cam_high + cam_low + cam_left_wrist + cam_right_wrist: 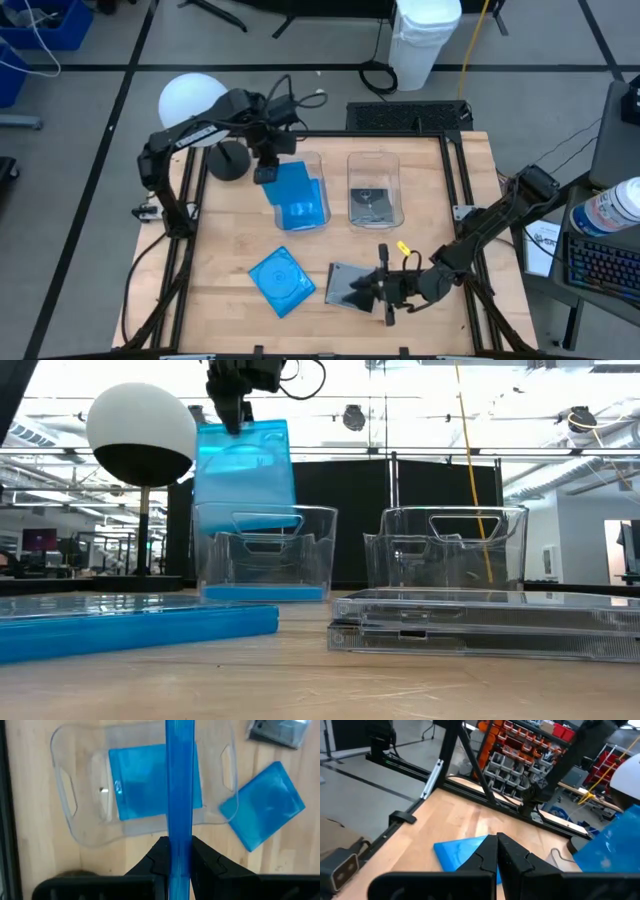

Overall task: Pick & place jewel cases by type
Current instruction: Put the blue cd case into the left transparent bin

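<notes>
My left gripper (232,415) is shut on a bright blue jewel case (245,470), held upright over the left clear tub (318,165). Another blue case (145,782) lies flat on that tub's floor. A third blue case (282,282) lies on the table near the front, with a grey see-through case (345,283) to its right. My right gripper (372,290) is shut and level high above that grey case's right side, not touching it. The right tub (375,165) holds a grey case (372,203). My left gripper pinches the blue case between its two fingers (202,862) at its upper edge (179,845), near one corner. The fingers come from above, pointing steeply down. The case hangs upright below them, clear of the table, its lower edge (262,520) about level with the tub's rim.
A lamp with a white globe (192,100) on a dark base stands at the far left of the table. Black frame rails (190,200) run along the table's sides. Bare wood lies between the tubs and the cases at the front.
</notes>
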{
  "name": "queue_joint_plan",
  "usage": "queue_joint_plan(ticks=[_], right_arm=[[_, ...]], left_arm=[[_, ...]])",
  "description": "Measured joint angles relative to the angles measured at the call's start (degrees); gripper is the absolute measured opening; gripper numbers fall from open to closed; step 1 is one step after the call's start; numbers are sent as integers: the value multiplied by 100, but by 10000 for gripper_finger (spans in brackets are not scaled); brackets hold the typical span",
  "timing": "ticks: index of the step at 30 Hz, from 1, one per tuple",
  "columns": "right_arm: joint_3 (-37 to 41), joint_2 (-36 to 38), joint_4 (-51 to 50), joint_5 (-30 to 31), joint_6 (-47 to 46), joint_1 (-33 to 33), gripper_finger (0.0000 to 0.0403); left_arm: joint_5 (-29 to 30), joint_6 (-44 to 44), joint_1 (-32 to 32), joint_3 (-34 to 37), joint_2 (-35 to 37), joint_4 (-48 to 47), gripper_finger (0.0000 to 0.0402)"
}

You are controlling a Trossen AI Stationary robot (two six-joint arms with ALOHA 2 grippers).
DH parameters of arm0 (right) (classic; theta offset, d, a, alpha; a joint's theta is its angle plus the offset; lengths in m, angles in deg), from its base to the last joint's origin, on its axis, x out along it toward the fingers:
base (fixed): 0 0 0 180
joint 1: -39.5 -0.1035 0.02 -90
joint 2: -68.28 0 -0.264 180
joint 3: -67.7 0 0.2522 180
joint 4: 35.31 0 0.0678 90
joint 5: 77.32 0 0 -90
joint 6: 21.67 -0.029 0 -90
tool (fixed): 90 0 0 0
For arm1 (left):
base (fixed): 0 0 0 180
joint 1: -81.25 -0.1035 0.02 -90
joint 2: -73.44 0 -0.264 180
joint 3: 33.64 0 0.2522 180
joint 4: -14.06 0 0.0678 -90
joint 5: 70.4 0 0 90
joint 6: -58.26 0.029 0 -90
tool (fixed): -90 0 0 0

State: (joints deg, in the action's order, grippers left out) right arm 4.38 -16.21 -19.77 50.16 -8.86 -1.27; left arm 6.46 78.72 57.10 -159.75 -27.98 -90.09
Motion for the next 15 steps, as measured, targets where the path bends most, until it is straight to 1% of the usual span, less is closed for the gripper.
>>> queue_joint_plan(ticks=[5, 9, 13, 15], right_arm=[[0, 83, -49, 0, 84, -59, 0], [0, 83, -100, 0, 139, -59, 0], [0, 83, -201, 0, 115, -59, 0], [0, 83, -221, -2, 117, -59, 0]], left_arm=[[-45, 213, -68, -332, -170, 73, 48], [-100, 339, -162, -420, -158, 55, 48], [-315, 398, -254, -404, -195, 42, 48], [-512, 477, -263, -362, -241, 45, 48]])
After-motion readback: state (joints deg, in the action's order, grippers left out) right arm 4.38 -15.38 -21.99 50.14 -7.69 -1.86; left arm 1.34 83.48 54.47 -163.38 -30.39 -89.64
